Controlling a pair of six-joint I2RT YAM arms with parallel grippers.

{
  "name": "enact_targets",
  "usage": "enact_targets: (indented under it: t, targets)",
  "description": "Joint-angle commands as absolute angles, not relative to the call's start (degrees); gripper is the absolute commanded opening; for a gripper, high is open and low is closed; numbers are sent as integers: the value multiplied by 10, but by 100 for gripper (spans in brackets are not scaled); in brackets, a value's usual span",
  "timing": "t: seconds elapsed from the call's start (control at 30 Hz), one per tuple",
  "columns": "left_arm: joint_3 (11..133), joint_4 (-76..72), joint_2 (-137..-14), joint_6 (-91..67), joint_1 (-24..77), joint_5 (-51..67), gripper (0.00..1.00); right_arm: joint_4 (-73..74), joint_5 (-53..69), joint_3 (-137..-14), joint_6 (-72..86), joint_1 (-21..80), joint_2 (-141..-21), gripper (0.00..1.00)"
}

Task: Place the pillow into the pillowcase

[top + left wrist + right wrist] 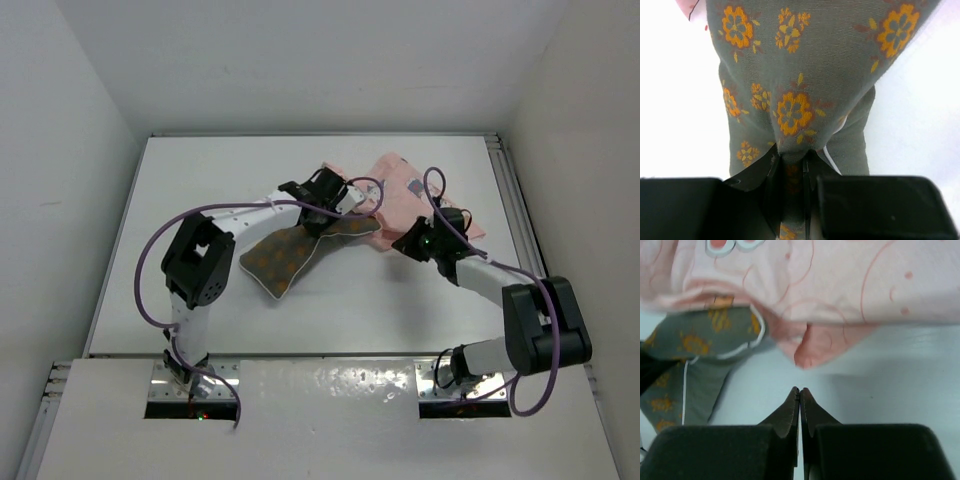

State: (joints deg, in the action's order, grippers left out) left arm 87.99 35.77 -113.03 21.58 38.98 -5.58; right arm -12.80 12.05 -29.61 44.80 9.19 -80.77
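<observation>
The olive-brown pillow [290, 255] with orange flowers lies mid-table, pinched at its middle. My left gripper [318, 222] is shut on the pillow [795, 75]; its fabric runs between the jaws in the left wrist view. The pillow's far end [705, 335] reaches under the edge of the light-pink pillowcase [410, 195]. My right gripper [405, 243] is shut and empty, just in front of a drooping corner of the pillowcase [815, 347], a small gap apart.
White walls enclose the table on the left, back and right. A metal rail [515, 200] runs along the table's right edge. Purple cables [160, 245] loop off both arms.
</observation>
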Motion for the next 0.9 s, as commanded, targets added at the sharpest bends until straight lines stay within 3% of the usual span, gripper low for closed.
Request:
enact_targets:
  t: [0.0,0.13,0.17,0.23,0.33,0.5,0.7,0.8,0.83,0.87]
  targets:
    - [927,330,-1141,200,382,-94,0,-126,125,-262,425,91,-772,0]
    - [942,347,-1139,213,393,-50,0,-142,119,-250,439,92,-759,0]
    - [940,349,-1136,216,394,-35,0,-141,119,-257,436,92,-765,12]
    - [933,347,-1132,215,395,-26,0,-140,126,-284,428,93,-793,25]
    - [929,347,-1127,216,395,-25,0,-152,134,-327,431,93,-850,34]
    - [916,340,-1119,218,391,-28,0,-141,149,-405,435,94,-953,43]
    - [906,345,-1115,213,383,-23,0,-109,148,-489,436,106,-1055,46]
    - [904,345,-1114,211,381,-18,0,-117,146,-494,443,111,-1075,39]
    - [904,345,-1114,211,379,-18,0,-120,146,-490,450,112,-1077,17]
    - [904,345,-1115,209,378,-17,0,-123,146,-487,449,110,-1072,3]
